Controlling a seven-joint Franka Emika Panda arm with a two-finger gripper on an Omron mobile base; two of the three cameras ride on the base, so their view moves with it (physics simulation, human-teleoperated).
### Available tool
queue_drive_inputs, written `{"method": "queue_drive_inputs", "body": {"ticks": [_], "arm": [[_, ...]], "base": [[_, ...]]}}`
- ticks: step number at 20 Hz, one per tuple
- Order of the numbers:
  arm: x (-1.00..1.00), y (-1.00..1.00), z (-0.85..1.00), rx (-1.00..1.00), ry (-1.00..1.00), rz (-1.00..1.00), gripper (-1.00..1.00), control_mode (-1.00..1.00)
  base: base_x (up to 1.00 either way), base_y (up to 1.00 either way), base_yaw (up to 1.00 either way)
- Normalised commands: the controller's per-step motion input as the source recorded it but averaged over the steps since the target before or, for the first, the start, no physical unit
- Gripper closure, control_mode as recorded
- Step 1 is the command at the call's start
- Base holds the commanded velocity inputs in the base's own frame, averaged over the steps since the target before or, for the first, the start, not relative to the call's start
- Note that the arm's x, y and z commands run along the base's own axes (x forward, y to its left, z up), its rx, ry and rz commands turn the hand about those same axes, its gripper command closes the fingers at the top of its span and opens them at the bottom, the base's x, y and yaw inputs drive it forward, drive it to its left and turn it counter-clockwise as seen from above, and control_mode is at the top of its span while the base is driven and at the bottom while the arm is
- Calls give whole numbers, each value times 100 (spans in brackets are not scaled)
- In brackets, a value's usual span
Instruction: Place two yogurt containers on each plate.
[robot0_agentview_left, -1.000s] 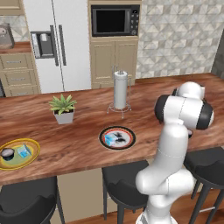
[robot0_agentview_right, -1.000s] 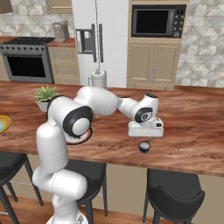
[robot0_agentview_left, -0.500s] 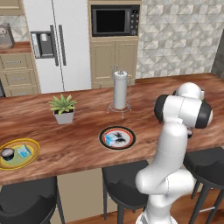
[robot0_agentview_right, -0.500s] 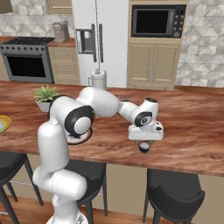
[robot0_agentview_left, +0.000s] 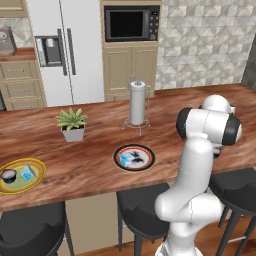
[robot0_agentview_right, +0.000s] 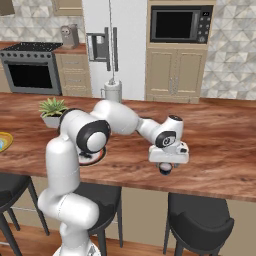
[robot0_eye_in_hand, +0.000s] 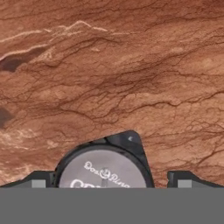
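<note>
Left base view first: the wooden bench (robot0_agentview_left: 100, 170) ran across the kitchen, and the white plate with the dark rim (robot0_agentview_left: 134, 158) sat roughly mid-bench, in front of the paper towel holder (robot0_agentview_left: 137, 103). A light blue yogurt cup (robot0_agentview_left: 127, 160) lay on that plate. Way off to the plate's left, at the bench's near edge, was the yellow-rimmed plate (robot0_agentview_left: 21, 175) with a dark round yogurt cup (robot0_agentview_left: 8, 175) and a second light blue cup (robot0_agentview_left: 27, 173) side by side on it. The potted plant (robot0_agentview_left: 72, 124) stood behind and between the two plates. The arm rose to the right of the white plate and its own bulk hid the hand here

Right base view: the gripper (robot0_agentview_right: 166, 167) pointed down over the bench's near edge, well right of the white plate, which peeked out behind the robot's shoulder. The last dark yogurt cup (robot0_agentview_right: 165, 169) sat on the bench right under the hand. Hard to tell from this angle if anything touched it

Hand view: that round cup, whitish lid with script on it, sat at the bottom centre on bare wood, with the left fingertip right beside it and the right one a little way off. So the jaws were spread as wide as they go, straddling the cup with a clear gap only on the right, gripping nothing
</note>
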Motion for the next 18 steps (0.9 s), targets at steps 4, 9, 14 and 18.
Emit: {"method": "queue_drive_inputs", "body": {"ticks": [4,9,14,18], "arm": [[0,0,-6,0,0,-5,-100,-100],[0,0,-10,0,0,-4,-100,-100],[-9,0,-1,0,0,-1,-100,-100],[-11,0,0,0,0,0,-100,-100]], "base": [[0,0,0],[0,0,0],[0,0,0],[0,0,0]]}}
